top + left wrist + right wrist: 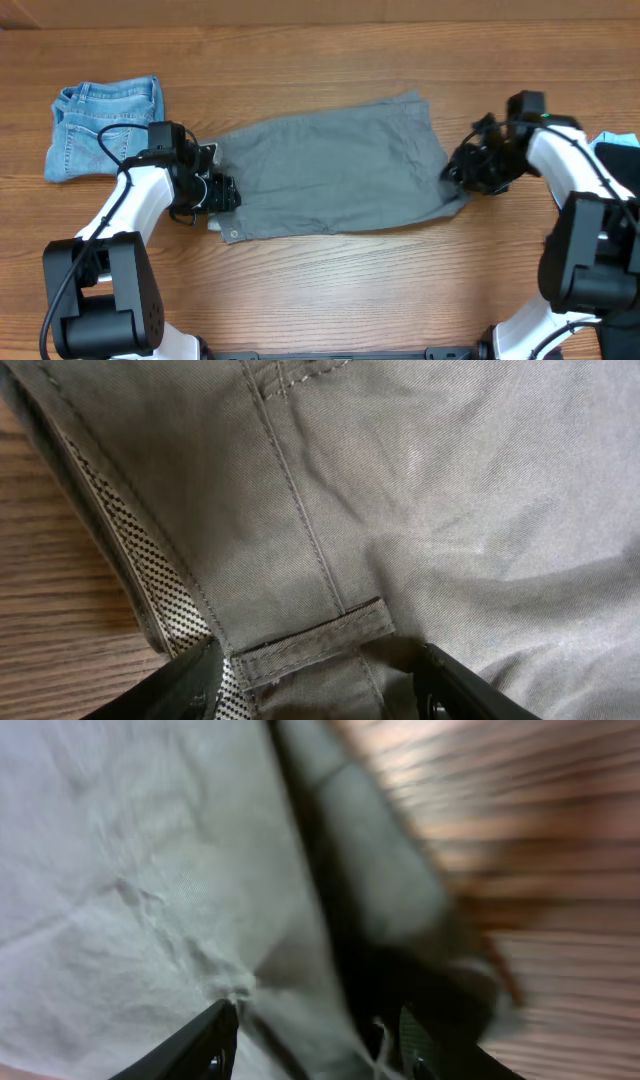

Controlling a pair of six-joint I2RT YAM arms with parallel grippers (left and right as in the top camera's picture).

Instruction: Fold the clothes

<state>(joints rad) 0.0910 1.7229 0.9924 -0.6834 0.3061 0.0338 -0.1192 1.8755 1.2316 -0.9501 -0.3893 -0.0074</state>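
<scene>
The grey shorts (330,170) lie spread flat across the middle of the wooden surface (330,60), long side running left to right, waistband at the left end and leg hems at the right. The left tool (222,195) sits at the waistband end, low over the cloth. In the left wrist view its two dark fingers (195,685) stand well apart on either side of a belt loop (315,640), and the fabric between them lies smooth and unpinched, so the jaws are open and have hold of nothing. A strip of dotted mesh lining (150,600) shows along the waistband edge, with bare wood beside it. The right tool (460,172) is at the opposite end, at the hem edge of the shorts. The right wrist view is blurred: its fingers are apart, with a dark fold of grey cloth between them, but I cannot tell whether they are clamping it. A folded pair of blue denim shorts (105,125) lies at the far left of the surface, apart from the grey pair, and a light-blue item (620,145) peeks in at the right edge.
</scene>
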